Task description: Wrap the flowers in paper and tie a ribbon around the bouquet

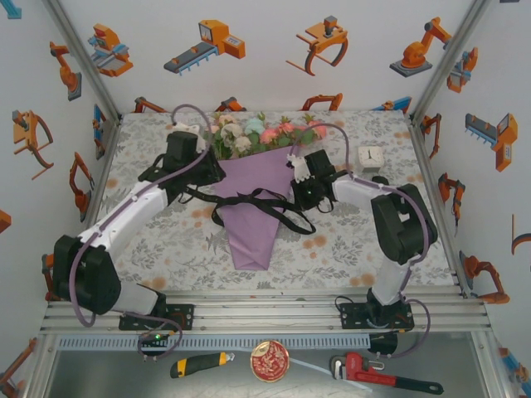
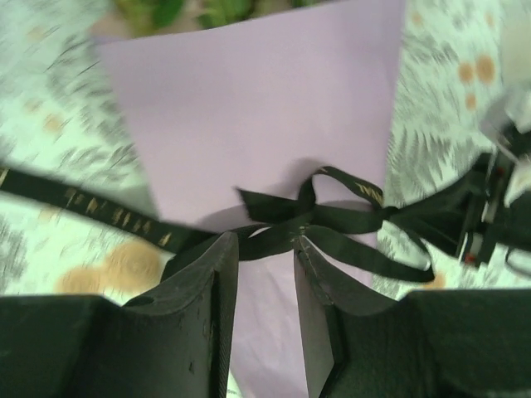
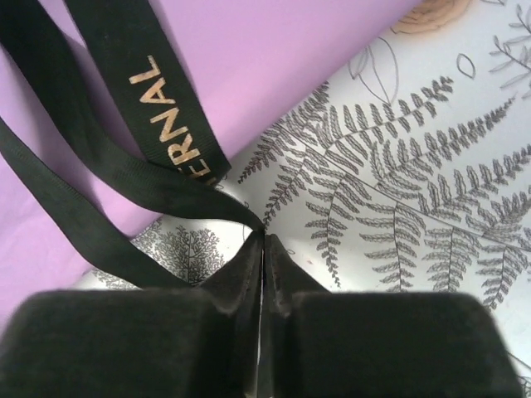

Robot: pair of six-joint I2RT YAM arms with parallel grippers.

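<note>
Avoid a one-sided pull: with right gripper (image 3: 264,237) pinching ribbon (image 3: 172,116) just off the paper (image 3: 290,46), left gripper (image 2: 265,253) spread over the loose knot (image 2: 305,220), and bouquet (image 1: 249,178) lying mid-way on the table (image 1: 166,240), flowers (image 1: 259,133) toward its far edge, likely to drag it sideways or slacken the knot.

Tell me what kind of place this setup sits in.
Probably a robot lab's enclosed test cell, not a florist's: aluminium frame rails edge the table, the white walls carry orange robot cartoons, and a pipe wrench and utility knife lie on the shelf below.
</note>
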